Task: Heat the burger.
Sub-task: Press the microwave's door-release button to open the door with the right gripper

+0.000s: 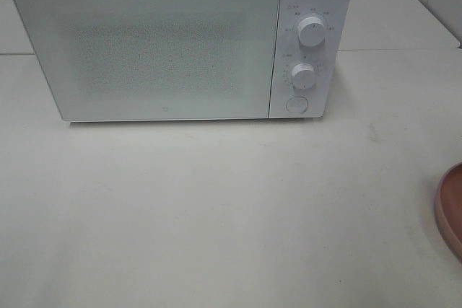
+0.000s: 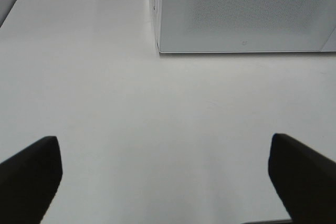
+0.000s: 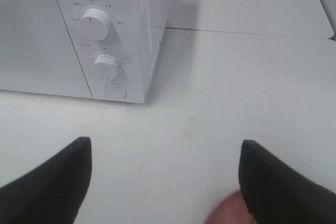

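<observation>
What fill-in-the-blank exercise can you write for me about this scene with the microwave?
1. The microwave door is ____.
2. Right of it sit ____ knobs above a round button.
3. The left gripper and the right gripper are both ____ and hold nothing.
4. The plate lies at the ____ edge of the high camera's view.
Missing words: closed; two; open; right.

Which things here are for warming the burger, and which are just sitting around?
For the job: boxy white microwave oven, door closed; open black left gripper; open black right gripper; round pink plate, only its edge showing.
Just there: white tabletop.
</observation>
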`<state>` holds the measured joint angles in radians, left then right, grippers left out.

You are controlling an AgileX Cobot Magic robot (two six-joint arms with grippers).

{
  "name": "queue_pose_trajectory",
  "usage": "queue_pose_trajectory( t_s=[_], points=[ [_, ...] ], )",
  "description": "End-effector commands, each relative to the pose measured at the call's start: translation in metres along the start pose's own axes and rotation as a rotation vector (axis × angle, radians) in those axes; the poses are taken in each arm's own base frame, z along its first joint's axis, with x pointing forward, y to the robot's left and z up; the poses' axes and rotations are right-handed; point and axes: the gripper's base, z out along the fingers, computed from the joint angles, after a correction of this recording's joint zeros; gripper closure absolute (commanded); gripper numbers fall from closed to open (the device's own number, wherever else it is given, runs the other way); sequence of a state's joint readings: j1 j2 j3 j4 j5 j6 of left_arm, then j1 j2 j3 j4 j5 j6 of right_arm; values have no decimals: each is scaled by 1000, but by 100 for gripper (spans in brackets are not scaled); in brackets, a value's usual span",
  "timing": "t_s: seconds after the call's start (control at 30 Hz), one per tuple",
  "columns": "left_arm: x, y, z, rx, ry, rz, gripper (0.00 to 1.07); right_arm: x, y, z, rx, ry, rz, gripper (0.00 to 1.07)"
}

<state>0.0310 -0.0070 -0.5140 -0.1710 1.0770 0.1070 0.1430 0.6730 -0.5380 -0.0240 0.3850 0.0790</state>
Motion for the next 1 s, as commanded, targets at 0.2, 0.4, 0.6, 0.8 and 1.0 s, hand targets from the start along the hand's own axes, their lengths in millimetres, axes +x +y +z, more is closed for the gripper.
queue_pose_trajectory(
  t_s=[0.2,0.4,0.6,0.8,1.0],
  points=[
    [0,0,-2,-3,-24,-1,6,-8,1,19,-1,-21,-1,32],
    [0,0,-2,-3,-24,-1,6,-7,1,36,-11,-114,-3,32],
    [0,0,-2,-3,-24,-1,6,10,1,50,-21,-195,-4,32],
    [0,0,-2,-3,-24,-1,6,27,0,53,-29,-266,-16,32],
    [0,0,-2,-3,-24,-1,6,32,1,54,-37,-350,-20,32]
  ],
)
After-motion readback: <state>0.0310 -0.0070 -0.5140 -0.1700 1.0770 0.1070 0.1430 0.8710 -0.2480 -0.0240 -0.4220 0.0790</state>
